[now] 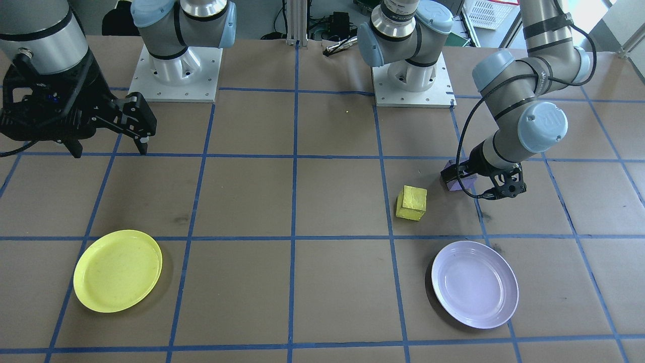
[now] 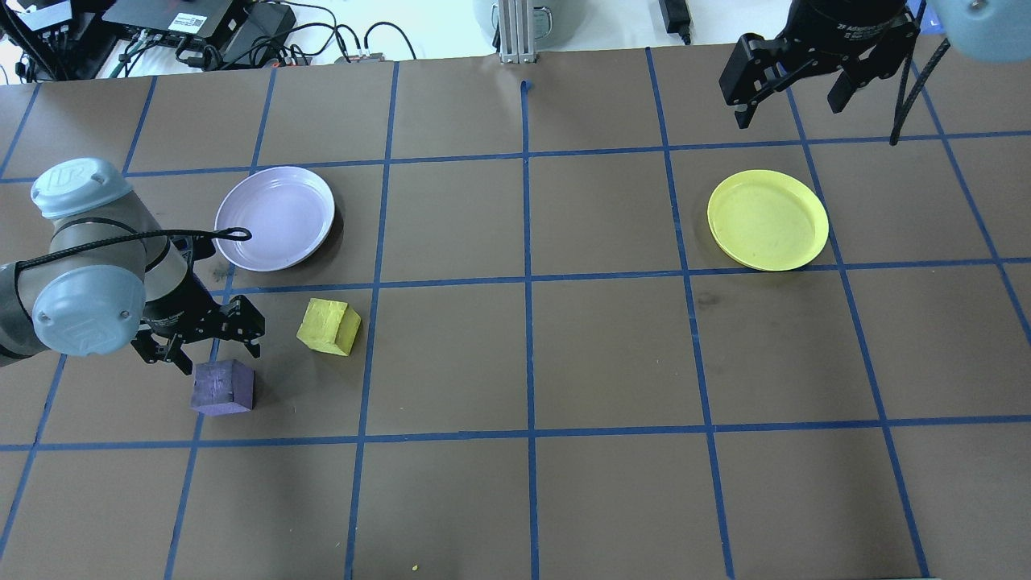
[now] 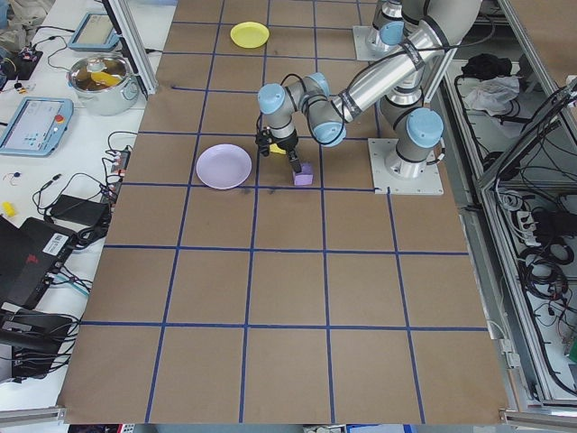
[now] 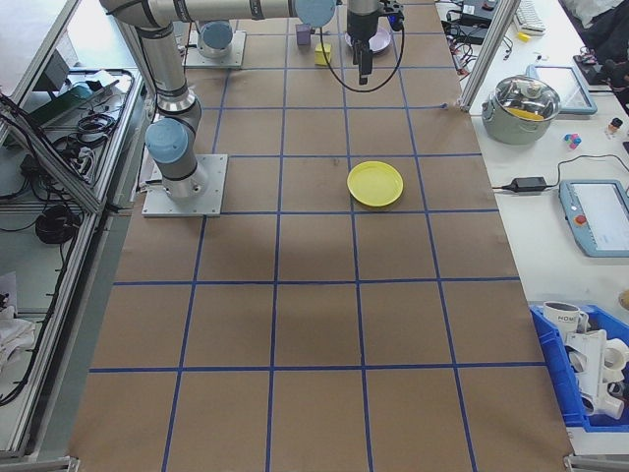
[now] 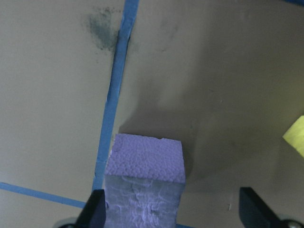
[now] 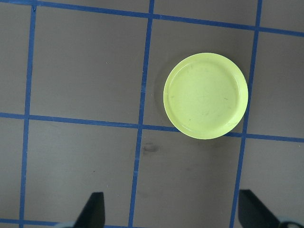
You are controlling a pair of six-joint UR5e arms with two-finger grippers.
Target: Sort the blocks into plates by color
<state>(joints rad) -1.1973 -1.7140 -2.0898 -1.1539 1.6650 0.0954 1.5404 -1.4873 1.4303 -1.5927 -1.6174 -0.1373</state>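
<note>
The purple block [image 5: 142, 175] rests on the table between the fingers of my open left gripper [image 5: 173, 209], close to the left finger [image 5: 96, 209] and far from the other. From overhead, the left gripper [image 2: 203, 353] hangs just above the purple block [image 2: 223, 387]. The yellow block [image 2: 329, 326] sits a little to its right. The lavender plate [image 2: 275, 217] lies beyond both, with nothing in it. The yellow plate [image 2: 768, 219], also bare, lies on the far right. My right gripper [image 2: 789, 109] hovers open, high beyond it, and looks down on the yellow plate [image 6: 205, 95].
Brown paper with a blue tape grid [image 2: 527, 278] covers the table. The two arm bases [image 1: 174, 70] stand at the robot's edge. Cables and electronics [image 2: 201, 24] lie past the far edge.
</note>
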